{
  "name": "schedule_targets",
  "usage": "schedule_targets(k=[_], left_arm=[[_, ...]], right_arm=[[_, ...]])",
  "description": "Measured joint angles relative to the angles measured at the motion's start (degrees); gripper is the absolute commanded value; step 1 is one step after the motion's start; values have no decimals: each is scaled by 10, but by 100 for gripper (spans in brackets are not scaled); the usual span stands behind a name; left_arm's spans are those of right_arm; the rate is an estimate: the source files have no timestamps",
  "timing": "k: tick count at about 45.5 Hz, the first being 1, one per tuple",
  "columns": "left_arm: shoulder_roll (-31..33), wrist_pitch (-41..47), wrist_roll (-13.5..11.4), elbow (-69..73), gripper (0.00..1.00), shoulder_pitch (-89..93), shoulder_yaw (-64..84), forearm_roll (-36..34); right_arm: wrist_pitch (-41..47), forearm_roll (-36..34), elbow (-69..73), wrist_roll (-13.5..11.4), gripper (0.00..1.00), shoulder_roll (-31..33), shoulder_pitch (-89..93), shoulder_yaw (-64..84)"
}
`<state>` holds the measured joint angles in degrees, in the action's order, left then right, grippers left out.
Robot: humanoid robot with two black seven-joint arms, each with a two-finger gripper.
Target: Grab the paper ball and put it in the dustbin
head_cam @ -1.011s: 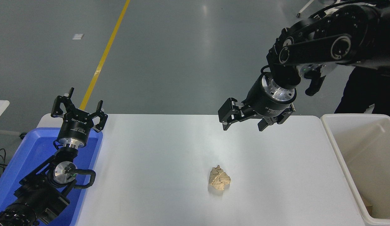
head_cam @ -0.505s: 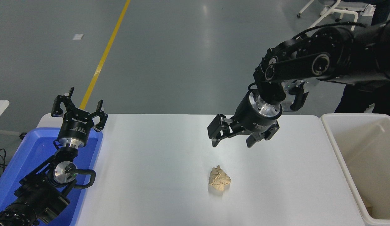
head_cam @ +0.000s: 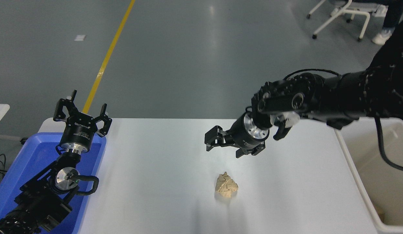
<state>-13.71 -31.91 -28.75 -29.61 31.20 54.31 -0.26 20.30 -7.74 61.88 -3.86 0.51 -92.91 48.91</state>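
The tan crumpled paper ball [head_cam: 226,185] lies on the white table [head_cam: 156,182], a little right of its middle and toward the near edge. My right gripper [head_cam: 223,150] is open and empty, hanging above the table just beyond the ball and slightly left of it, apart from it. The off-white dustbin [head_cam: 357,182] stands at the table's right edge, partly covered by my right arm. My left gripper [head_cam: 81,113] is open and parked at the lower left.
A blue plastic tray [head_cam: 29,162] sits at the table's left end under my left arm. A white chair [head_cam: 342,16] and a person's shoe stand on the grey floor at the top right. A yellow line runs across the floor.
My right arm has swung down and to the left, bringing the open gripper from high above the table's far edge to just beyond the paper ball. The ball and left arm have not moved.
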Motion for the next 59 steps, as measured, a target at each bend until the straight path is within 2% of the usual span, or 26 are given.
schedule_targets(k=[16, 53, 59], left_arm=[[0, 0, 0, 0, 98, 0, 0, 0], [0, 0, 0, 0, 98, 0, 0, 0], [0, 0, 0, 0, 98, 0, 0, 0]], right_arm=[[-68, 0, -40, 0, 100, -4, 99, -29], [-109, 0, -72, 0, 100, -5, 196, -52], [-110, 0, -73, 0, 96, -5, 208, -65]])
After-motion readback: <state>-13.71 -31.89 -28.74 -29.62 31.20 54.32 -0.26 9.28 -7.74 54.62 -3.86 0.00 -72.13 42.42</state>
